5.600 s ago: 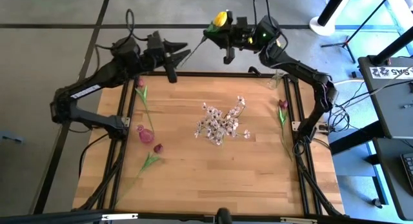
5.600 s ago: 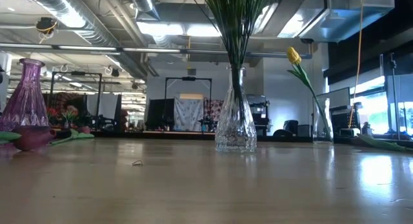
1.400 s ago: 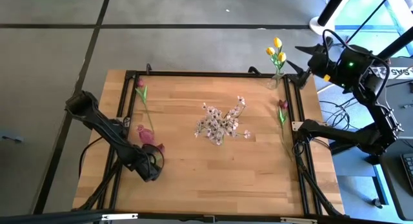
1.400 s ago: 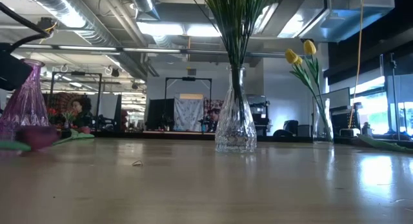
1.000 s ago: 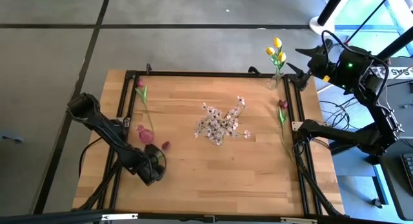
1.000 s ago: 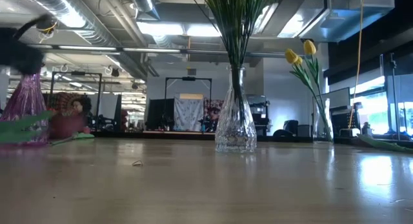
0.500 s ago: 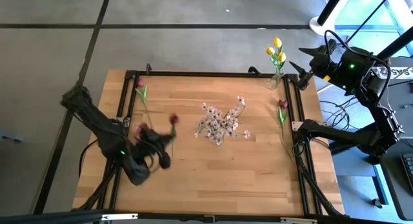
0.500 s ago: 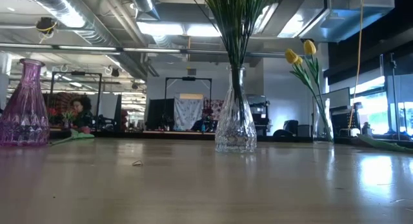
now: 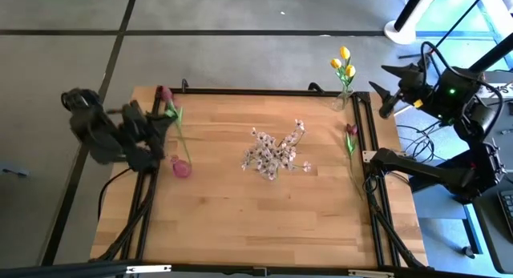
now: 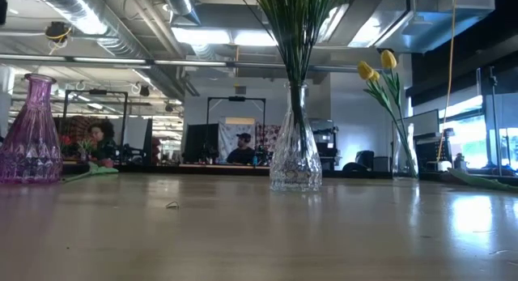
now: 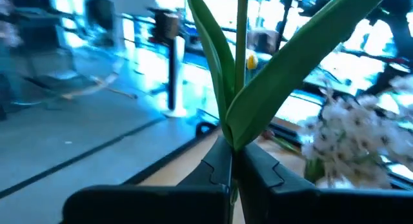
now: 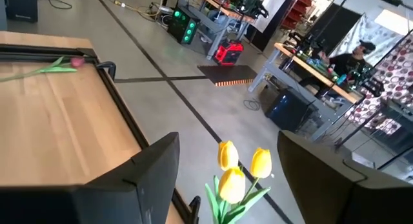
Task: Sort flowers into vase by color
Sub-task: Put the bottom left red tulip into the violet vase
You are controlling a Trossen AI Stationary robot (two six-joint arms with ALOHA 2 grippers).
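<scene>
My left gripper (image 9: pixel 157 120) is over the table's left edge, shut on a dark red tulip whose bloom (image 9: pixel 164 94) shows near the far left corner. The purple vase (image 9: pixel 182 167) stands just inside that edge, also in the low view (image 10: pixel 31 131). A clear vase with pink-white blossoms (image 9: pixel 272 154) stands mid-table. Three yellow tulips (image 9: pixel 343 63) stand in a clear vase at the far right corner. My right gripper (image 9: pixel 386 90) hangs open beside them, off the table, and its wrist view looks at them (image 12: pixel 237 172). Another dark red tulip (image 9: pixel 350 134) lies by the right rail. My left gripper pinches the tulip's green stem and the base of its leaves (image 11: pixel 231 143) between its two fingers. Stem and leaves run on past the fingertips; the bloom is outside the wrist view. The flower is lifted clear of the table.
Black rails (image 9: pixel 365 150) frame the wooden table. A tulip (image 12: pixel 64 64) lies on the boards near the far left corner. The clear centre vase (image 10: pixel 295 143) is tall, with green stems rising out of it. People sit in the room behind.
My left gripper has risen from the near-left part of the table by the purple vase and swung toward the far left corner, carrying the dark red tulip up off the boards. My right gripper has moved far toward the right.
</scene>
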